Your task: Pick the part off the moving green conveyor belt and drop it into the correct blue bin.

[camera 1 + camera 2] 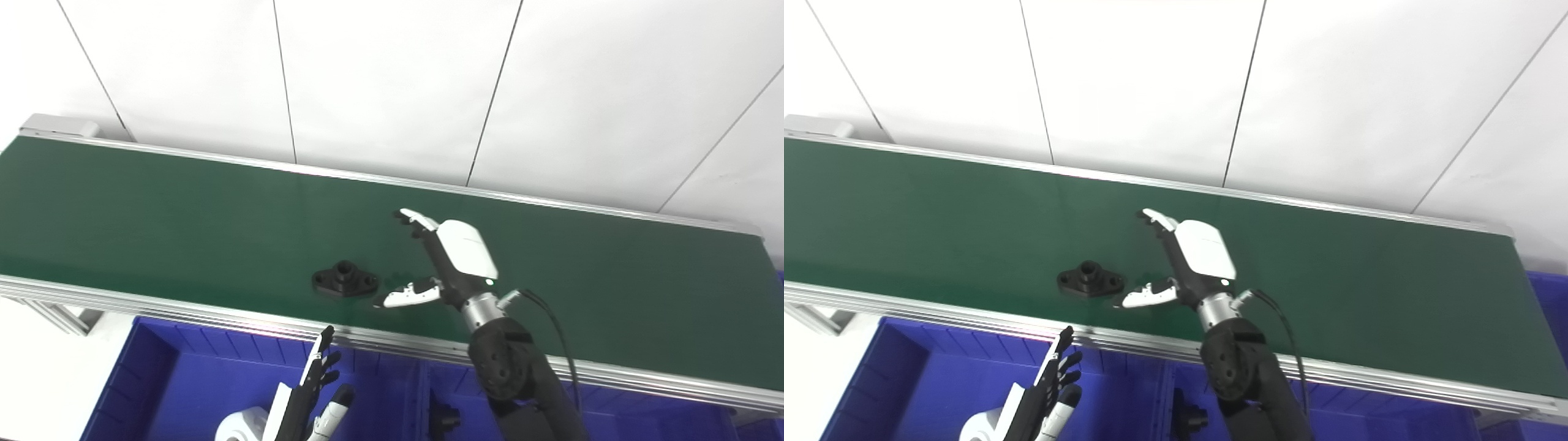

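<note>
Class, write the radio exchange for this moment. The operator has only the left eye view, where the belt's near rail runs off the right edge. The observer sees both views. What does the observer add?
Operator: In my view the near rail is cut off on the right. Does it end?
Observer: I can't tell. The right eye view shows the near rail running off the right edge too.
Operator: Is anything past the belt's end?
Observer: A blue bin shows as a broad strip beyond the belt. You have only a sliver of it.
</note>
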`<state>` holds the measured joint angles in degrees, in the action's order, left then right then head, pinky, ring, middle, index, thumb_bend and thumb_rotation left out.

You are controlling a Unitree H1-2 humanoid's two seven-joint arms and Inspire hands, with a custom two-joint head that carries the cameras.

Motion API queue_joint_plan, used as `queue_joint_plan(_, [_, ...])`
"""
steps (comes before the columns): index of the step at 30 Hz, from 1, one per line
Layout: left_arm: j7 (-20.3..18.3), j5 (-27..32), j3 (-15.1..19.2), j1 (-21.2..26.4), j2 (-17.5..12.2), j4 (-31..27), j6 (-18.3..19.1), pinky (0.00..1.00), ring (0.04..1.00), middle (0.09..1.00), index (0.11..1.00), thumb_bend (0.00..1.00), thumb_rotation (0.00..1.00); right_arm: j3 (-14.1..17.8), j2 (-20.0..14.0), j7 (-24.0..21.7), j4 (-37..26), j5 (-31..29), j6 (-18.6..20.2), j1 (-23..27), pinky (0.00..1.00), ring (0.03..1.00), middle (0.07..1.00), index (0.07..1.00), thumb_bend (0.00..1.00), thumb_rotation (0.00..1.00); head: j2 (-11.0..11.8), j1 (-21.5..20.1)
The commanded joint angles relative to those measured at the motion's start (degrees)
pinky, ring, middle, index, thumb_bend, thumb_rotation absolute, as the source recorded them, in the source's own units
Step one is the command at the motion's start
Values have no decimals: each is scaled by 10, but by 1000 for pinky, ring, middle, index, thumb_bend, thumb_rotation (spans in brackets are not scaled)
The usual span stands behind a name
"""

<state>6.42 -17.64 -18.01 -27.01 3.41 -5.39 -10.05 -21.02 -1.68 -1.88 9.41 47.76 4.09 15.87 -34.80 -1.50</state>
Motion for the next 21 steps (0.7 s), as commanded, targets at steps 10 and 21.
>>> queue_joint_plan(10, [9, -17, -56, -4, 70, -21, -6, 863, 933, 1000, 1000, 577, 980, -39, 36, 43, 78, -6, -7, 25, 576, 695, 813, 826, 1000, 352, -7, 4])
queue_joint_plan(21, [10, -19, -57, -8, 70, -28, -9, 862, 929, 1000, 1000, 597, 974, -76, 25, 100, 168, 3, -16, 21, 341, 416, 467, 534, 603, 66, -18, 5])
